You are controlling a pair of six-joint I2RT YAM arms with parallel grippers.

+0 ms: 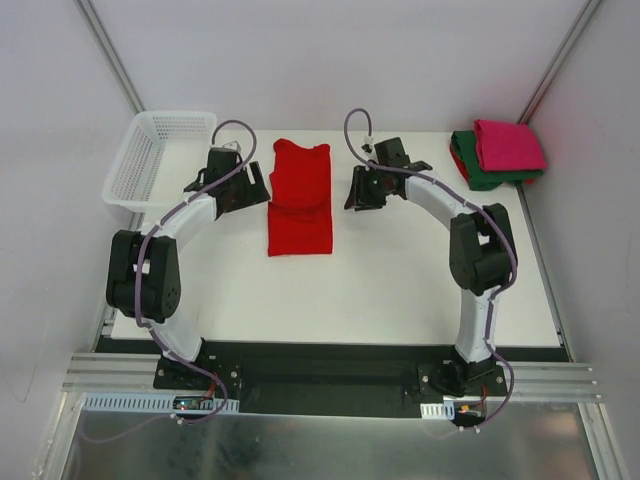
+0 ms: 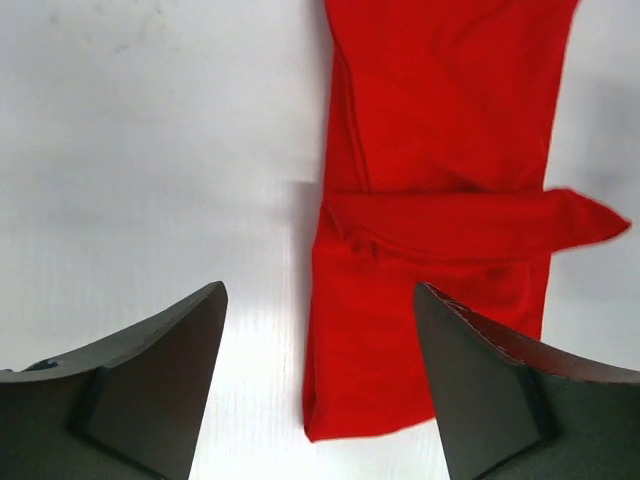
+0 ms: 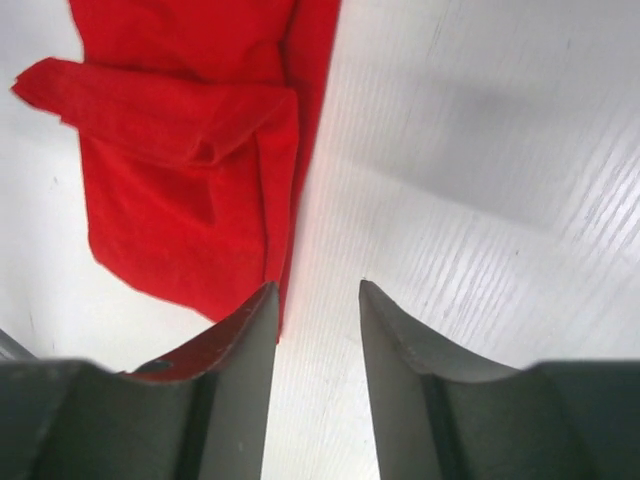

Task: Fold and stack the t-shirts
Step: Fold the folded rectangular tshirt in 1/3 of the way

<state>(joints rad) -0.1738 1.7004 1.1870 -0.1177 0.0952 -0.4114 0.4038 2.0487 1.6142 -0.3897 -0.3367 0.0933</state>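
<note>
The red t-shirt (image 1: pixel 300 195) lies folded into a long narrow strip in the middle of the table, with a sleeve flap turned across it (image 2: pixel 470 225). My left gripper (image 1: pixel 257 190) hovers at its left edge, open, and one end of the red t-shirt (image 2: pixel 440 150) shows between its fingers without being gripped (image 2: pixel 318 286). At the strip's right edge my right gripper (image 1: pixel 354 192) is open over bare table (image 3: pixel 317 284), the red t-shirt (image 3: pixel 190 180) just left of its left finger. A folded magenta-pink t-shirt (image 1: pixel 508 143) rests on a folded dark green t-shirt (image 1: pixel 478 172) at the back right.
A white mesh basket (image 1: pixel 160 155) stands at the back left corner of the white table (image 1: pixel 380 290). Grey walls close in the table on three sides. Both arm bases sit on the rail at the near edge.
</note>
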